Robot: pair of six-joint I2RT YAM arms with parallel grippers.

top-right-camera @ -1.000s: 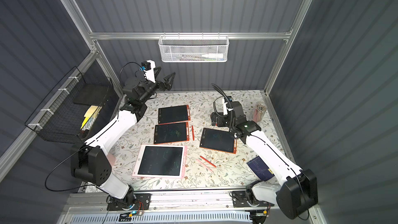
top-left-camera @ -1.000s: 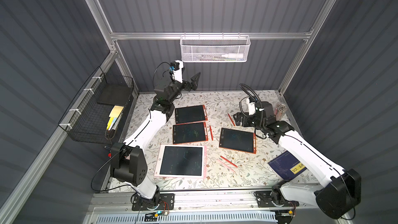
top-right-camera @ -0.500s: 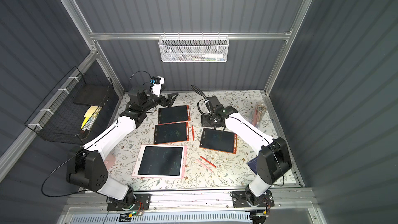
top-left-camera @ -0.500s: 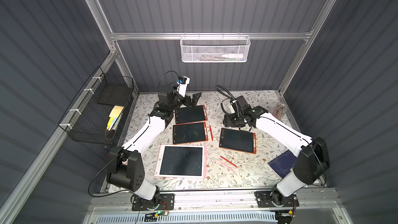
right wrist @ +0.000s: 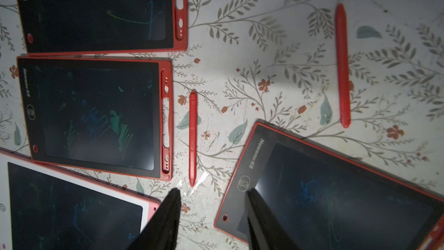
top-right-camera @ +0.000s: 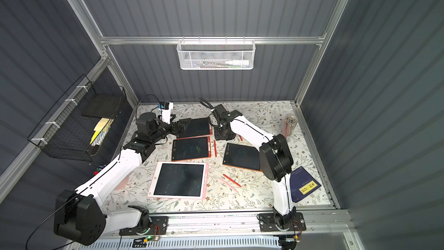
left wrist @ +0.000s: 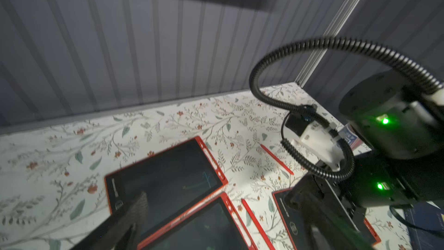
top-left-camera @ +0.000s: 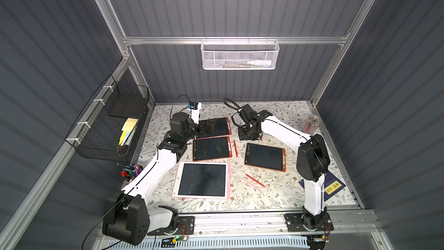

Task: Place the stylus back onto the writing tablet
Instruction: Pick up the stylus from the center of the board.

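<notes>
Three red writing tablets [top-left-camera: 216, 127] [top-left-camera: 211, 149] [top-left-camera: 264, 156] and a pink one [top-left-camera: 203, 180] lie flat on the floral table. One red stylus [right wrist: 193, 138] lies beside the middle tablet [right wrist: 93, 116]. Another red stylus [right wrist: 342, 66] lies farther back, right by my right gripper [top-left-camera: 251, 135] in both top views. My right gripper [right wrist: 213, 191] hangs over the table with its jaws apart and nothing between them. My left gripper [top-left-camera: 206, 126] is wide open high over the rear tablet [left wrist: 165, 176], holding nothing.
A red stylus [top-left-camera: 255, 180] and a pink one [top-left-camera: 251, 185] lie in front of the right tablet. A blue booklet [top-left-camera: 332, 185] sits at the front right, a jar of pencils [top-left-camera: 311, 123] at the back right, and a pen cup [top-left-camera: 131, 171] plus a wire basket [top-left-camera: 108, 126] at the left.
My right arm swung back and left and came down low behind the right tablet, its jaws narrowing. My left arm dropped from a higher pose to well above the rear tablet, still wide open.
</notes>
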